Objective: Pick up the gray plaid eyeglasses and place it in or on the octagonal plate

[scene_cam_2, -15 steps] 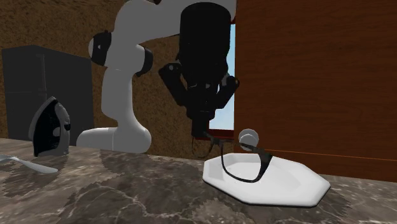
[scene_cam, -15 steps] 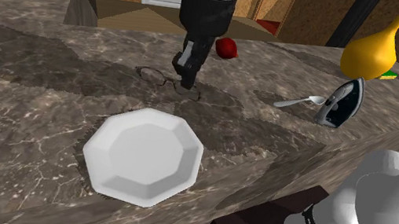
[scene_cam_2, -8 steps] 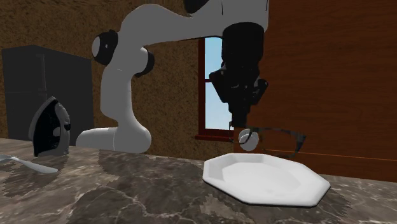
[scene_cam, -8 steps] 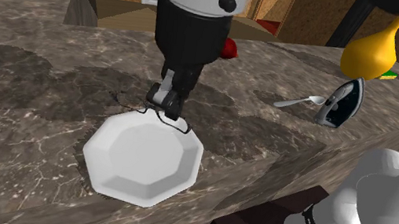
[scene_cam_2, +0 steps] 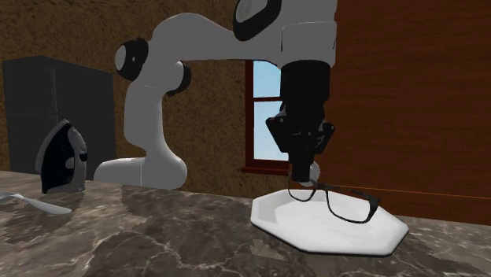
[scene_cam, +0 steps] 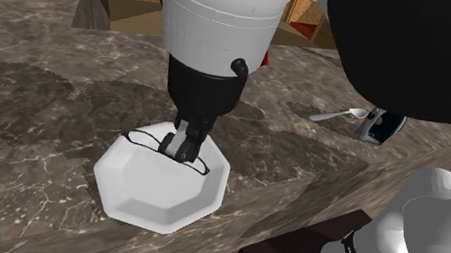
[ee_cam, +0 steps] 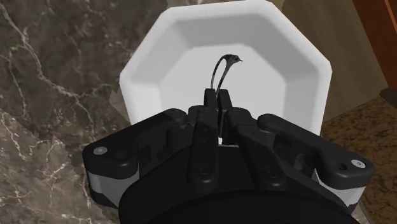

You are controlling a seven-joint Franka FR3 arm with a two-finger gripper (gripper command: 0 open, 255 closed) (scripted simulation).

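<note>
Black two-finger gripper pinches the thin dark-framed eyeglasses near the middle, holding them directly over the white octagonal plate. The plate sits on a dark brown marbled stone countertop. Behind stand a rough brown wall, a blue-sky window and reddish wood panelling.
</note>
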